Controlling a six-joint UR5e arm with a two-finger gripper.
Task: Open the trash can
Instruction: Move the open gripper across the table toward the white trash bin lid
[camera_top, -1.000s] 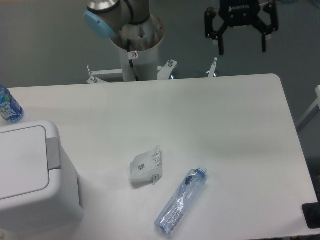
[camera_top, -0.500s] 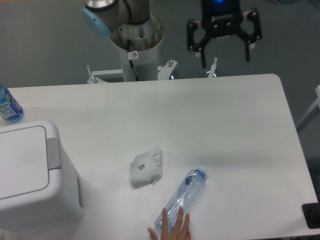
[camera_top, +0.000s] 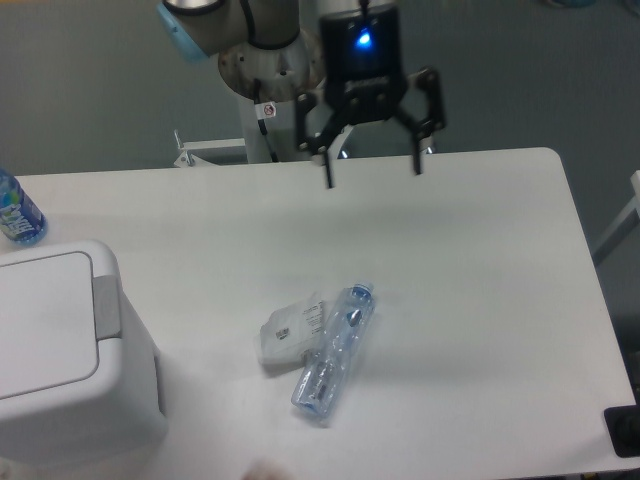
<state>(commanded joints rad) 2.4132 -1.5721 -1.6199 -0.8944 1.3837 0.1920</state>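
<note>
Trash can (camera_top: 70, 350) sits lid-down at surface (camera_top: 480, 250) near-left corner. End effector (camera_top: 371, 172) hangs spread, empty, well right of can. Approach grey push-bar (camera_top: 106, 303); press squarely, clear of crushed bottle (camera_top: 333, 349).

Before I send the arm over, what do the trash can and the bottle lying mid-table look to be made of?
The trash can looks like molded white plastic, matte, with rounded corners; the grey push-bar looks like plastic too. The lying bottle appears to be thin clear plastic, see-through and glinting, with a blue cap. It touches a white packet, apparently a plastic pouch.
</note>
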